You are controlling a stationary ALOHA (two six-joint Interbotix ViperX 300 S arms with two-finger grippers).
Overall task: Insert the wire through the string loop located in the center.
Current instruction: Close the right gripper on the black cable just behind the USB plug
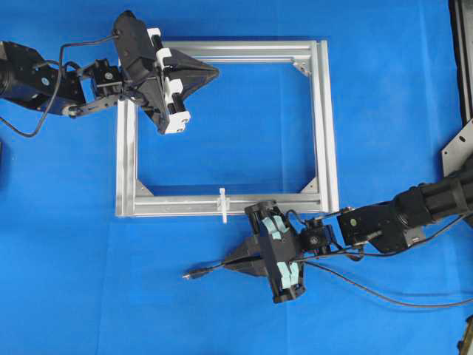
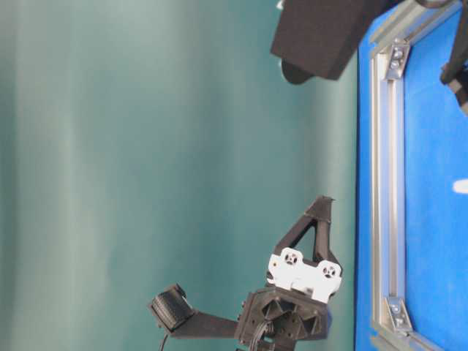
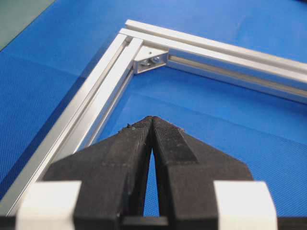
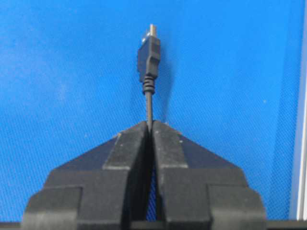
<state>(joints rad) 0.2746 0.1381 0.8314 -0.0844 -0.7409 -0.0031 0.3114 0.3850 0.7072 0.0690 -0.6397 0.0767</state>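
Wire (image 4: pixel 149 103) lies pinched in the right gripper (image 1: pixel 235 264), plug tip (image 1: pixel 194 274) jutting toward the picture's left, on the desk (image 1: pixel 66 281) outside the frame (image 1: pixel 325 126). String loop (image 1: pixel 222 204) stands up-frame of that tip, nearer this arm. Left gripper (image 1: pixel 214 72), pressed together on nothing, waits at the far rail.

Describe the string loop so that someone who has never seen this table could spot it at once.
Find the silver aluminium frame lying on the blue cloth and follow its rail nearest the right gripper. About midway along that rail a tiny white strip crosses it: the string loop. It is the only white thing on the frame itself.
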